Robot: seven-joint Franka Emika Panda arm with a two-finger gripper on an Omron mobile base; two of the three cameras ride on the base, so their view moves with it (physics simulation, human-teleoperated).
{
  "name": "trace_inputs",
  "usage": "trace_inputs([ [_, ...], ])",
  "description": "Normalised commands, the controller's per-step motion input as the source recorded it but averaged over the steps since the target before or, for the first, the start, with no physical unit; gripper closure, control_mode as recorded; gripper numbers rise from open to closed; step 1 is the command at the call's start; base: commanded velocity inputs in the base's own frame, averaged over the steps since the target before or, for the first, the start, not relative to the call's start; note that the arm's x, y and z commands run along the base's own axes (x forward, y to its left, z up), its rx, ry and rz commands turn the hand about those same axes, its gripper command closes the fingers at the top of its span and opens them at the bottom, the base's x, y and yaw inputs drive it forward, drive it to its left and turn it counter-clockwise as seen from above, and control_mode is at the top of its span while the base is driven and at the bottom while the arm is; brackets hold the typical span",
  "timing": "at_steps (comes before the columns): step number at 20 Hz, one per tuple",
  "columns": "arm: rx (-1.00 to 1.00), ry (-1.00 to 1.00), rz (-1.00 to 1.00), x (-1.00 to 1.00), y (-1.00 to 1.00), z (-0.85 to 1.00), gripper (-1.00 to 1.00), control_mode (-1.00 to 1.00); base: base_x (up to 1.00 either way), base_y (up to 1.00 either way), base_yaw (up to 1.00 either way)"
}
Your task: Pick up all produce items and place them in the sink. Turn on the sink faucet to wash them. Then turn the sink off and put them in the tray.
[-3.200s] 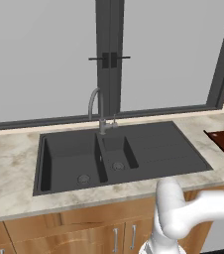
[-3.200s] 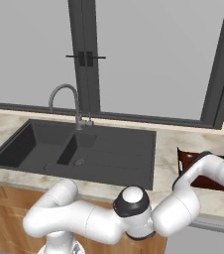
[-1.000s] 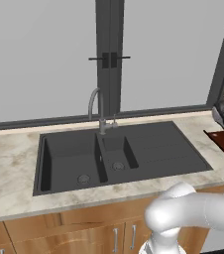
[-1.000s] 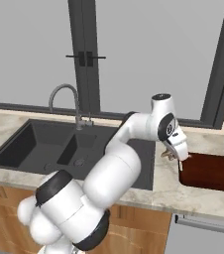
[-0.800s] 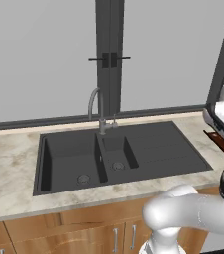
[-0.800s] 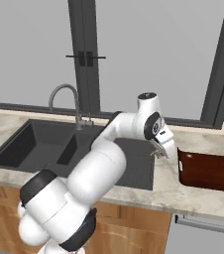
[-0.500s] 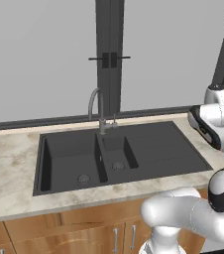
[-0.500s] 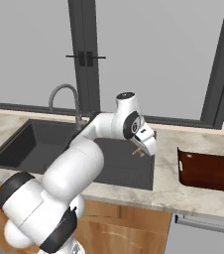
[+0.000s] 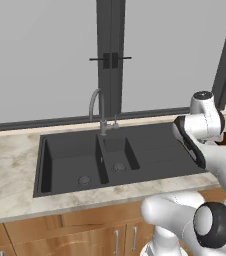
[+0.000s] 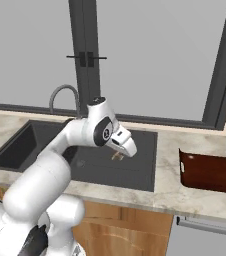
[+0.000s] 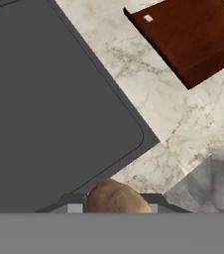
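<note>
My gripper (image 10: 119, 154) hangs over the right part of the dark-grey sink (image 10: 140, 169), above its drainboard (image 11: 49, 104), shut on a small roundish brownish-orange produce item (image 11: 115, 197). In the right base view, the produce item (image 10: 118, 156) peeks out under the hand. The grey gooseneck sink faucet (image 9: 98, 109) stands behind the basins, its spout over the large left basin. The dark red-brown tray (image 10: 211, 173) sits on the counter right of the sink, and the hand view has this tray (image 11: 191, 34) at the top right.
Marble counter (image 11: 183, 124) separates the sink from the tray. A tall window with a dark latch (image 9: 110, 59) runs behind the sink. Wooden cabinet fronts (image 9: 60, 240) lie below the counter. A small white speck (image 11: 148, 19) lies in the tray.
The arm has swung left from over the tray to over the sink's drainboard, with the produce item held in the gripper.
</note>
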Motion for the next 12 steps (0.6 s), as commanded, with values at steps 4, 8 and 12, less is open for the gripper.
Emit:
trace_inputs([
  [4, -0.03, 0.0, 0.17, 0.0, 0.98, 0.0, 1.0, -1.0, 0.0, 0.0, 0.0],
  [8, -0.03, 0.0, 0.13, 0.09, 1.0, 0.0, 1.0, -1.0, 0.0, 0.0, 0.0],
  [12, -0.03, 0.0, 0.11, 0.2, 1.0, 0.0, 1.0, -1.0, 0.0, 0.0, 0.0],
])
